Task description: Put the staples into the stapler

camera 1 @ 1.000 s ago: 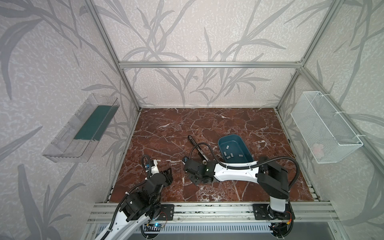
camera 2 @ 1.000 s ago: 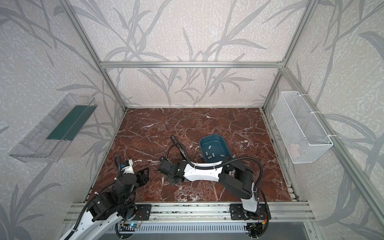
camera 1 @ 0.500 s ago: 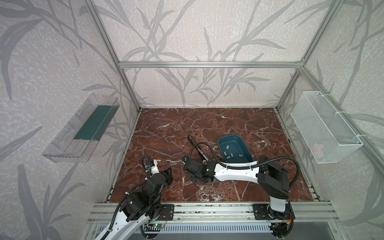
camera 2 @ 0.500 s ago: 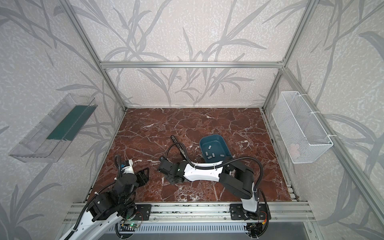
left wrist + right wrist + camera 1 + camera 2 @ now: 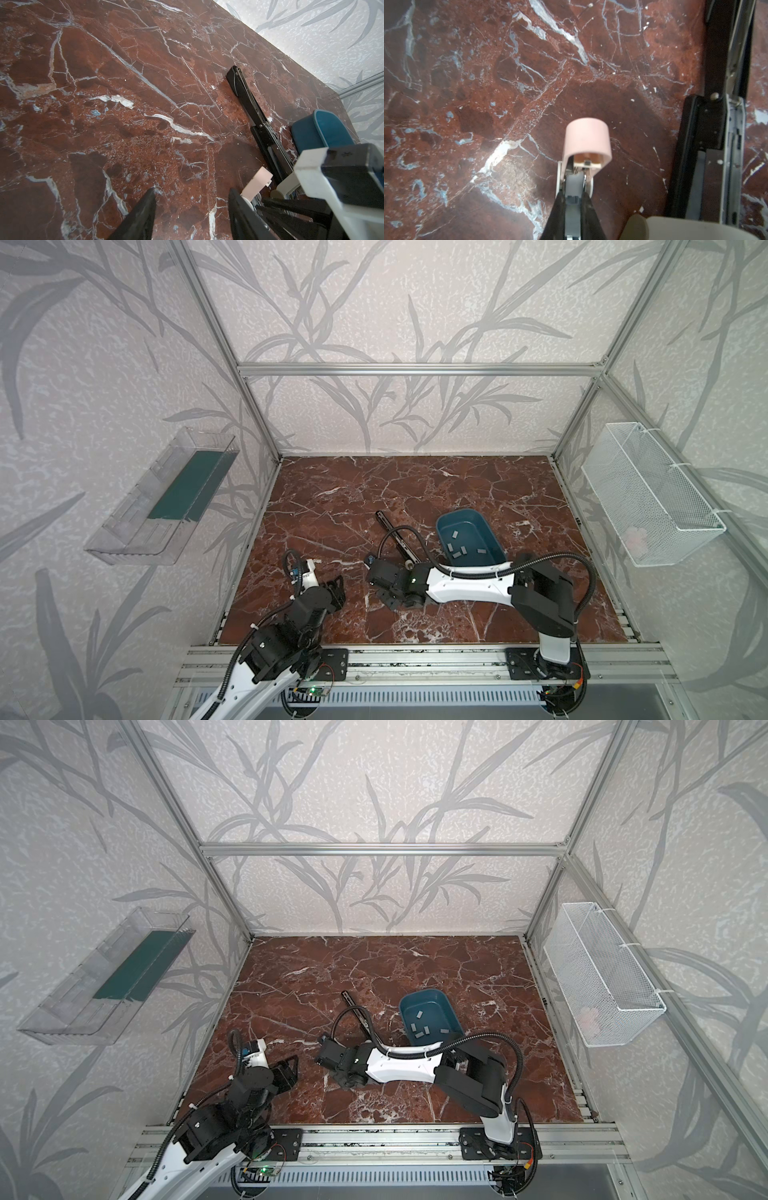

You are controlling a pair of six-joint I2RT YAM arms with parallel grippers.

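Right gripper (image 5: 573, 194) clamps pink stapler (image 5: 586, 139) (long axis straight out from jaws); left gripper (image 5: 192, 191) released.

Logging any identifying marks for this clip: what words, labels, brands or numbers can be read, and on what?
No readable text in any view.
Black stapler: no brand or label visible.
Pink stapler, held in the right gripper: plain.
Blue tray: unmarked on the sides shown.
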